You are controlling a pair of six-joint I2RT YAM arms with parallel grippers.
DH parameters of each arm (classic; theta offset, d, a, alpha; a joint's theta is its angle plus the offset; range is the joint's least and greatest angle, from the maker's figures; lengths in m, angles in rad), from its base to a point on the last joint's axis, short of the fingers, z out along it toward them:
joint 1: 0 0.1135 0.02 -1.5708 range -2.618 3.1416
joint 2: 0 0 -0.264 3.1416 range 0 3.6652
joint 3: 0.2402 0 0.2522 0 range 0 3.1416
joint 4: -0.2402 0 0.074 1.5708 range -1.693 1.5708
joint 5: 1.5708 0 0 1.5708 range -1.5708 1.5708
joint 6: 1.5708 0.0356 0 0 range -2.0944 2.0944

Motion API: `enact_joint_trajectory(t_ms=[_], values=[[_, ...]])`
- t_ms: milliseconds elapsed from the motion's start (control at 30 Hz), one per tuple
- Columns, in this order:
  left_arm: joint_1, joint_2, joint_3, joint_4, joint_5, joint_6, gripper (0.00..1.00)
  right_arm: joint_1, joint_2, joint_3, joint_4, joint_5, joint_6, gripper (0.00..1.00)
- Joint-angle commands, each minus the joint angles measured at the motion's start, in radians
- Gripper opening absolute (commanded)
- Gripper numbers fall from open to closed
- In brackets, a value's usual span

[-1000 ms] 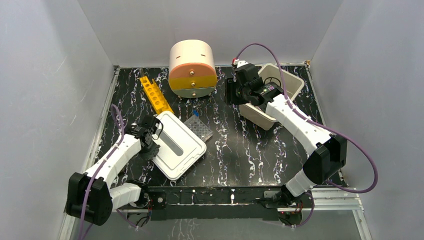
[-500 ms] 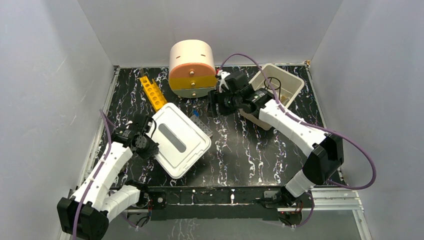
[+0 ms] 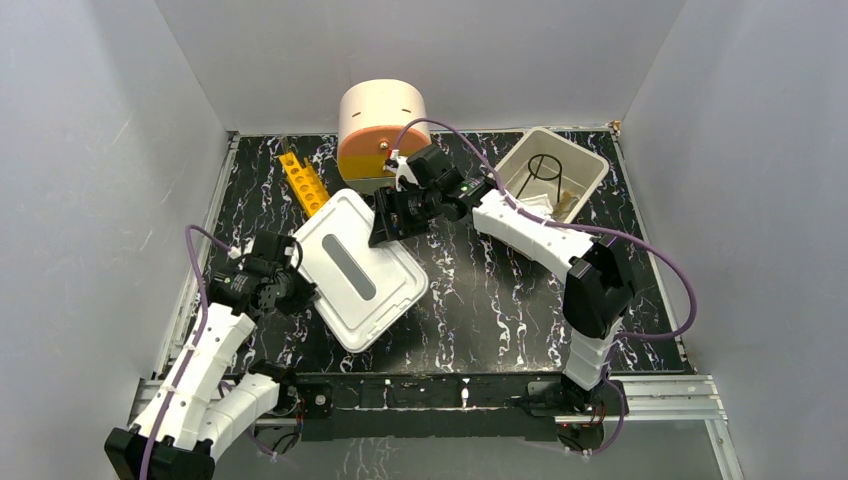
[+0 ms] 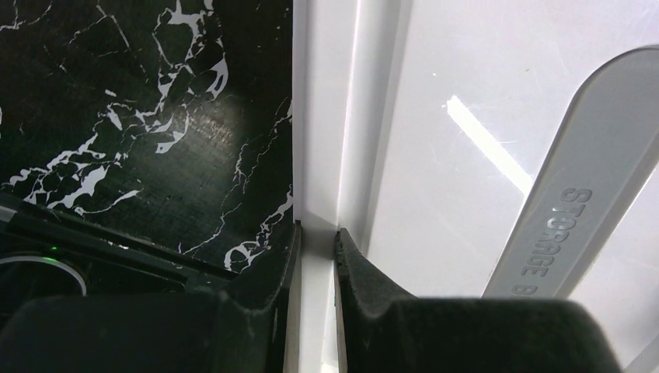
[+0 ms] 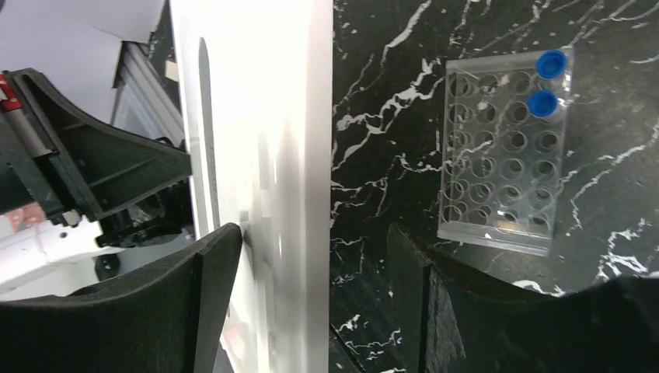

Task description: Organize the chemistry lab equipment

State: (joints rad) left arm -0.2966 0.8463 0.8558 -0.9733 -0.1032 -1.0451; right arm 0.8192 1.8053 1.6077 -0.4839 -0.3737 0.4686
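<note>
Right claw [image 5: 311, 242] swings from bin [image 3: 578, 145] across to lid [image 3: 385, 290] | jaws wide, straddling lid's edge, gripping nothing | left claw [image 4: 317, 237] pinched shut on lid's opposite rim | well plate [image 5: 501, 179] on counter [image 3: 480, 290] just outside right claw | left-to-right lid handover looks next

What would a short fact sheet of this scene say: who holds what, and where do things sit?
Left pincer: shut on the rim of the white rectangular lid with a grey slot
Right pincer: open, one finger either side of the lid's opposite edge
Clear plastic well plate: on the black marbled table, beside the lid
Yellow rack: back left
White rectangular bin: back right, uncovered
Round peach-and-orange drawer unit: back centre
</note>
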Motion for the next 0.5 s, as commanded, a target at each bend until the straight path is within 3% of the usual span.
enact_joint_trajectory(t_ms=[0,100,233,367,400,467], values=[[0.005,-0.017,0.038,0.073,0.029,0.081,0.00,-0.004,-0.005,0.082,0.056,-0.115,0.039,0.76],[0.005,-0.005,0.055,0.081,0.008,0.125,0.00,-0.014,-0.022,0.070,0.091,-0.167,0.077,0.64],[0.004,0.008,0.075,0.115,0.003,0.177,0.00,-0.064,-0.072,-0.014,0.210,-0.276,0.179,0.40],[0.005,0.033,0.096,0.183,0.044,0.230,0.00,-0.096,-0.097,-0.040,0.267,-0.320,0.227,0.22],[0.004,0.040,0.108,0.194,0.051,0.238,0.02,-0.100,-0.098,-0.033,0.260,-0.315,0.226,0.19],[0.004,0.052,0.135,0.209,0.058,0.246,0.16,-0.111,-0.108,-0.027,0.256,-0.302,0.230,0.16]])
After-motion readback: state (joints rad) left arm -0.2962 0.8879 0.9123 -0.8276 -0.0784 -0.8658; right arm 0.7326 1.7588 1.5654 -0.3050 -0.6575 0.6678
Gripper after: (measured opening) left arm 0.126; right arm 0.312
